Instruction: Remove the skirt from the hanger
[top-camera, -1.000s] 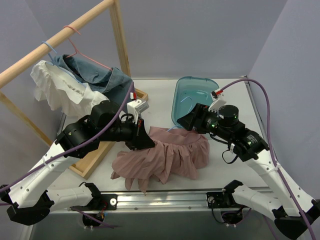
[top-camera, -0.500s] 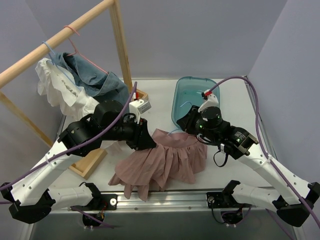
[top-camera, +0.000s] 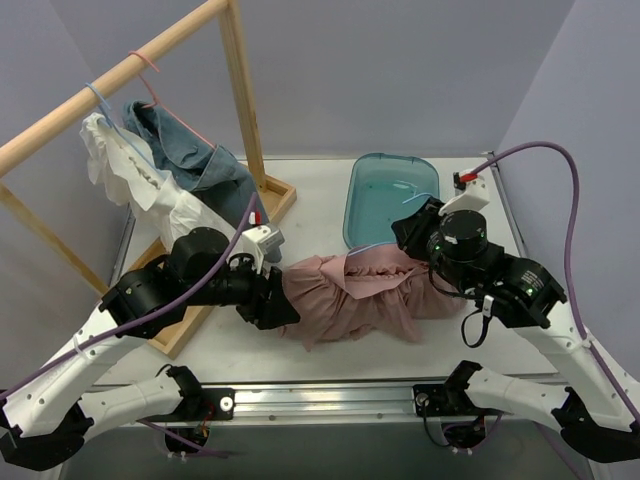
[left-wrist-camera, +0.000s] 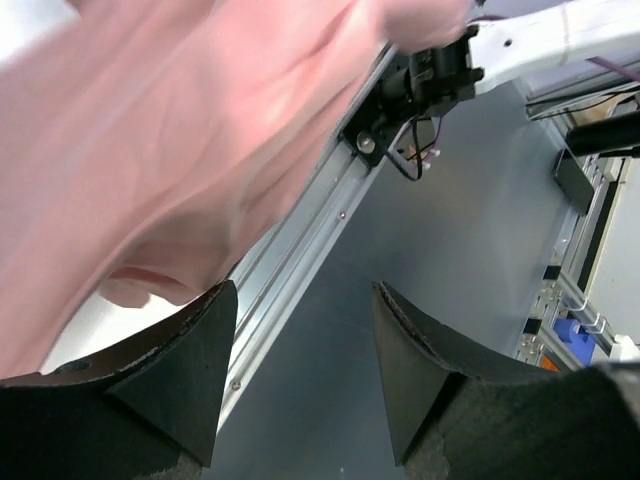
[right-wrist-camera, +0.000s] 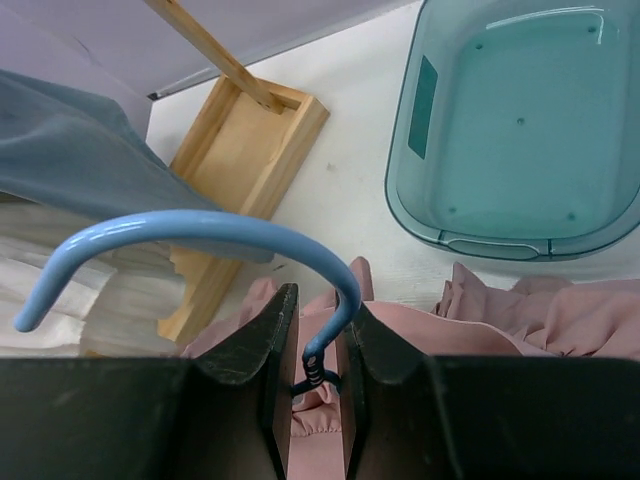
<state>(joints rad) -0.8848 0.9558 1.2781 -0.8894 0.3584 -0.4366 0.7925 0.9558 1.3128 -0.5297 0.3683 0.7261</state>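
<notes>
Pink skirt (top-camera: 355, 300) hangs bunched above the bench (top-camera: 310, 180), between the two arms and just in front of the teal tub (top-camera: 392, 190).

- Right gripper (right-wrist-camera: 318, 340): clamped on the neck of the blue hanger (right-wrist-camera: 200, 222), right under the hook. Hook stands clear above the fingers. Only one of the hanger's shoulders shows, so I cannot tell whether the waistband is on or off them.
- Left gripper (left-wrist-camera: 302, 320): jaws apart, nothing between them. It sits at the skirt's left edge, with fabric beside the near finger but not pinched.

Judgement: the step is the separation. One arm anchors the hanger while the other draws the skirt off.

How to do it well:
- Keep the right grip firm and fixed, so the hanger cannot swivel about its neck.
- Send the left jaws deep into the cloth near the waistband. A loose hem fold would only stretch.
- Close fully, then pull left and low along the bench, away from the hanger.
- Watch for the hanger being dragged along, which means the cloth is snagged.
</notes>
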